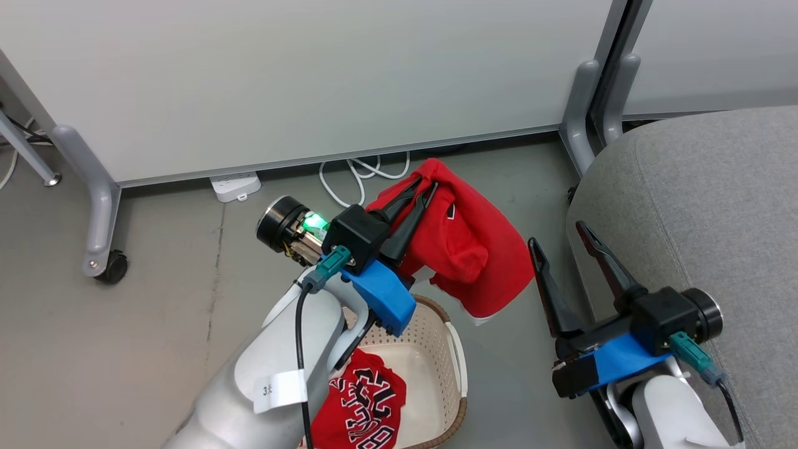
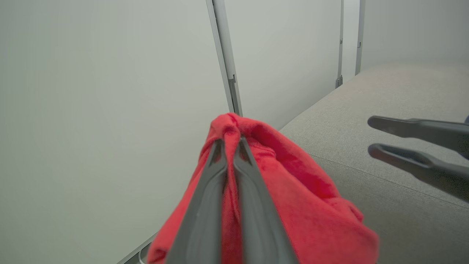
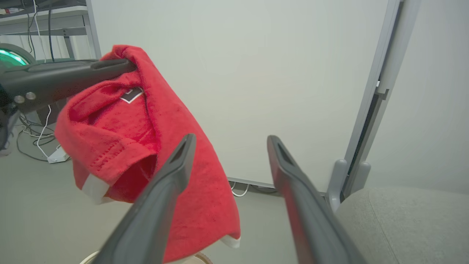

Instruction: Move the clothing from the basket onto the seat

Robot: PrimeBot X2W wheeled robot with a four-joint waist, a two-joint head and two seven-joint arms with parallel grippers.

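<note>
Two garments to shift: pinching the plain red garment (image 1: 474,249) in the tightly closed left gripper (image 1: 425,184), hanging it high above the basket (image 1: 452,349), likely for carrying it clear on the way to the seat (image 1: 704,206) right of the basket; holding the right gripper (image 1: 557,236) spread wide and empty between basket and seat; leaving the jersey (image 1: 365,405) lying inside the basket.

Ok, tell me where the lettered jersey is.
Head view, bottom centre: the jersey lies in the basket, partly hidden by the left forearm.
</note>
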